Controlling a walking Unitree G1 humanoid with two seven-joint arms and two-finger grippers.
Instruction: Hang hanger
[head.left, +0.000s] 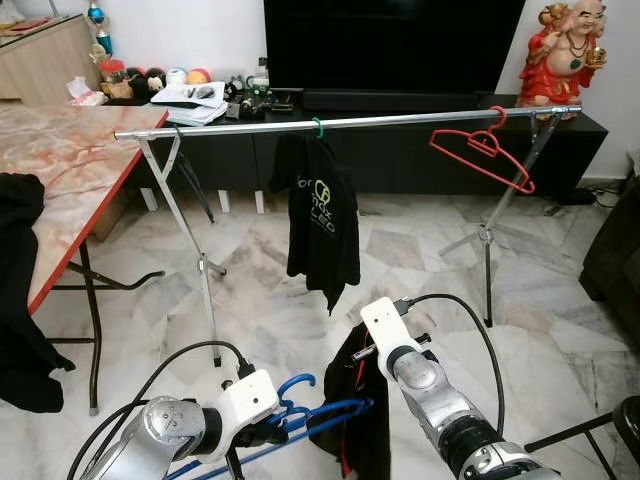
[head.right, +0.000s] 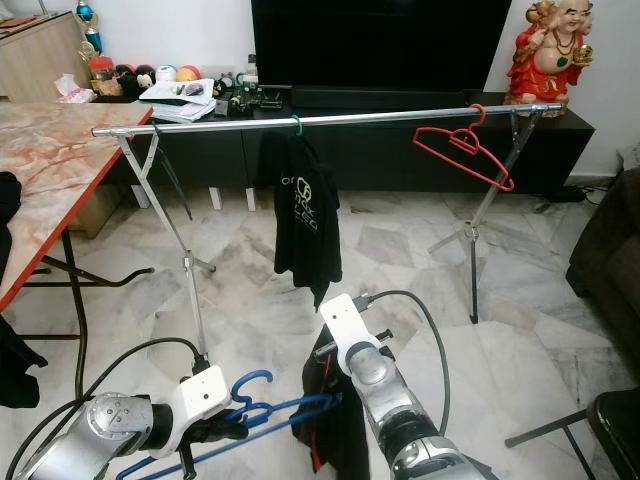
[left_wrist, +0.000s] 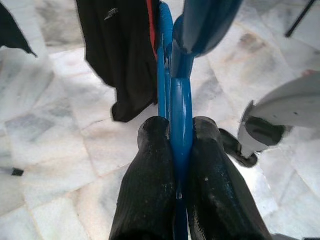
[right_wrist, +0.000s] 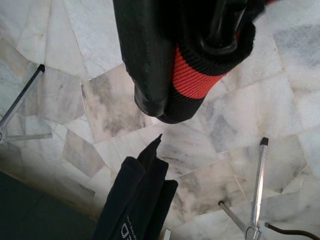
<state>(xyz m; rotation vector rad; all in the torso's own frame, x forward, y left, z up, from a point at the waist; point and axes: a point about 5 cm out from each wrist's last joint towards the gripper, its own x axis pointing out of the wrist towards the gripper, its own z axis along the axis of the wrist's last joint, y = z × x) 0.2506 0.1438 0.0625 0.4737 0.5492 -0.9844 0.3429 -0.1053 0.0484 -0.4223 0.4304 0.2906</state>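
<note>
Marble floor lay under the rail (head.left: 340, 122), and low down the left gripper (left_wrist: 181, 150) pinched the blue hanger (head.left: 300, 412) tight while the right gripper (right_wrist: 200, 55) squeezed the black shirt (head.left: 355, 420), which might slip off if tugged.

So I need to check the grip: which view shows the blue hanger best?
The left wrist view: the blue hanger sits clamped between the left tool's fingers. Both eye views show its hook and bar low down beside that tool, smaller. The right wrist view shows black cloth instead.
</note>
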